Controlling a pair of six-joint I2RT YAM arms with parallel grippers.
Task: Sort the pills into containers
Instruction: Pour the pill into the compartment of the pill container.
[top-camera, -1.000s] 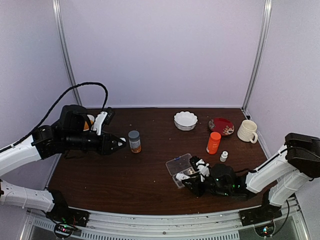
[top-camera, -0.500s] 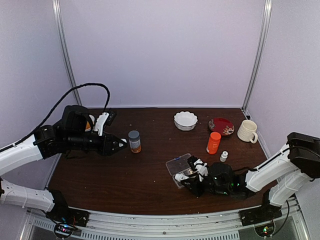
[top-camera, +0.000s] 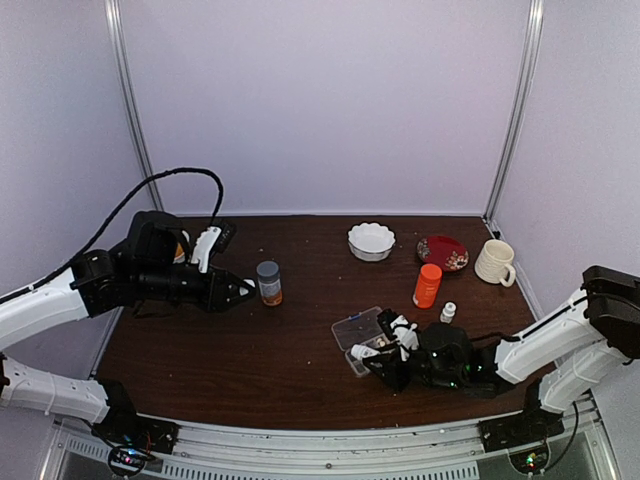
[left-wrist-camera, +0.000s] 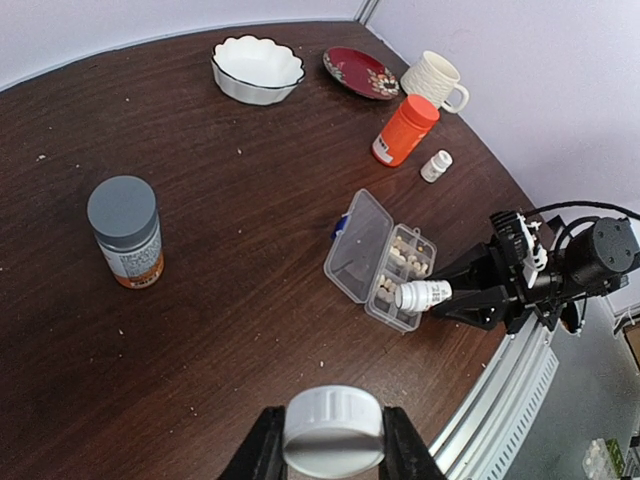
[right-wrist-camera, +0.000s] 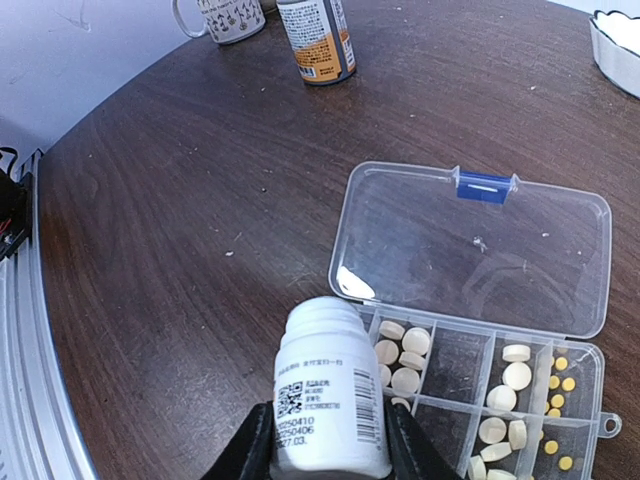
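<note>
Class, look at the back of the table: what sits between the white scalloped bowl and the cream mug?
A red plate lies between the white bowl and the mug, touching neither; the top view shows it.

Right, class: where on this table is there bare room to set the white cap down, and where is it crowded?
Bare wood lies between the grey-capped bottle and the pill box, and along the near-left edge of the table. Crowded: the far right, where bowl, red plate, mug, orange bottle and small white bottle cluster.
</note>
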